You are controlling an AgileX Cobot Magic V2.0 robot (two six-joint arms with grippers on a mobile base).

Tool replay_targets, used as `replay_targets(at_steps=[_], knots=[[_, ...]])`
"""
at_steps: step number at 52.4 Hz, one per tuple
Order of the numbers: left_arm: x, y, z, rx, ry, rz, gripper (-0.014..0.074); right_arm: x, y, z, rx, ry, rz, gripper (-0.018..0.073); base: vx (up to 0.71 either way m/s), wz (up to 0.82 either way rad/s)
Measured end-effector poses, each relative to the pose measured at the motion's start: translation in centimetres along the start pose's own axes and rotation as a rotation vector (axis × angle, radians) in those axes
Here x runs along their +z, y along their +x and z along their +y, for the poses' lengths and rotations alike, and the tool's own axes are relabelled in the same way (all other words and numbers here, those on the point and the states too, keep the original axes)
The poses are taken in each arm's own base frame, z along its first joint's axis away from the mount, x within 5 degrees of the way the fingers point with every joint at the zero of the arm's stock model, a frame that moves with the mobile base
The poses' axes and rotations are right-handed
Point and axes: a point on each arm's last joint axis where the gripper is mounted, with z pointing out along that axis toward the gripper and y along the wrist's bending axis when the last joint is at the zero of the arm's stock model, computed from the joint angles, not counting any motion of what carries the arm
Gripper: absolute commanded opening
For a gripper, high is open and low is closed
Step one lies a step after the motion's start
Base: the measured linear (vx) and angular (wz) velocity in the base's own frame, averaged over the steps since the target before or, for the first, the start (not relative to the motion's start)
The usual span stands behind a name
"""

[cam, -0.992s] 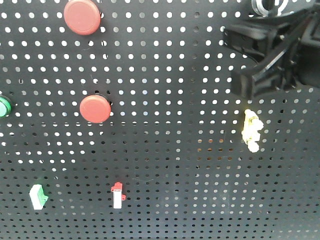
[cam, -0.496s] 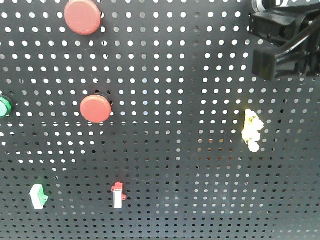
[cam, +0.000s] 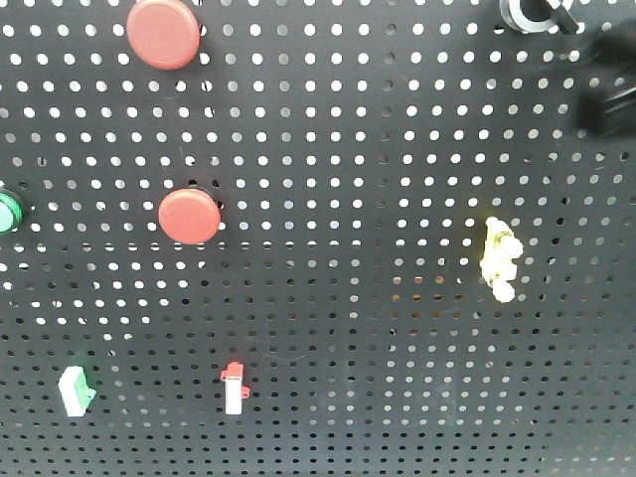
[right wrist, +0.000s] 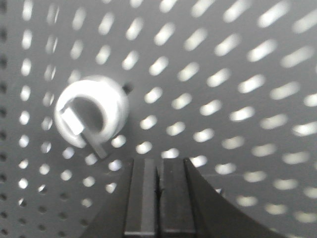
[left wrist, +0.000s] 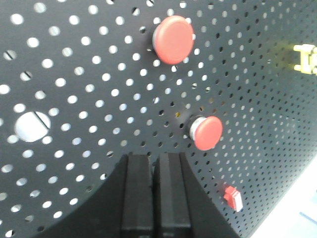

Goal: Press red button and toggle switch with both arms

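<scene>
Two red buttons are on the black pegboard, a larger one at top left (cam: 164, 33) and a smaller one below it (cam: 189, 216). Both show in the left wrist view, upper (left wrist: 173, 38) and lower (left wrist: 206, 132). My left gripper (left wrist: 154, 159) is shut and empty, a little below and left of the lower button. The toggle switch (cam: 532, 12), with its silver ring and short lever, sits at the board's top right. In the right wrist view it (right wrist: 91, 116) is up and left of my right gripper (right wrist: 158, 163), which is shut, empty and apart from it.
The pegboard also carries a green button (cam: 8, 212) at the left edge, a yellow clip-like piece (cam: 500, 256), a white rocker with a green tab (cam: 75, 390) and one with a red tab (cam: 234, 388). The right arm's black body (cam: 608, 99) blurs at the right edge.
The right arm has slid right across the front view, from covering the upper right of the board to only its right edge. The toggle switch now shows more fully. The buttons have not changed.
</scene>
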Motion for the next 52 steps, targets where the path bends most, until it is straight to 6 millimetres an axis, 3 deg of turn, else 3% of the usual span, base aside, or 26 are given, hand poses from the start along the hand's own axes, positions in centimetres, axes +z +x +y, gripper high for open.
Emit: replay_targets(at_steps=[12,18,19,27,42,52], knots=[[0.0,0.1,0.1,-0.073,-0.015,0.012,0.0001,-3.0,0.2,-2.6,0.042,0.126,0.094,0.0000,0.00,0.00],[0.6,1.1,0.4,-0.112,-0.052,0.069,0.0001,-5.4,0.3,-3.8,0.030,0.147,0.133,0.0000,0.00,0.00],[2.1,4.3,0.1,-0.144,-0.072,0.190,0.0001,-8.4,1.4,-4.5,-0.007,0.092,0.133,0.0000,0.00,0.00],[3.4,9.3,-1.4,-0.209,-0.071,0.269,0.0001,-12.0,5.0,-5.1,0.005,0.055,0.143,0.0000,0.00,0.00],[0.8,18.2,-5.7,-0.298,-0.144,0.176,0.0001,-19.1,12.7,-6.5,0.088,0.046,0.047,0.0000,0.00,0.00],[-0.5,22.0,-7.6,-0.294,-0.183,0.095,0.0001,-20.9,16.5,-6.8,0.069,0.085,0.004,0.0000,0.00,0.00]])
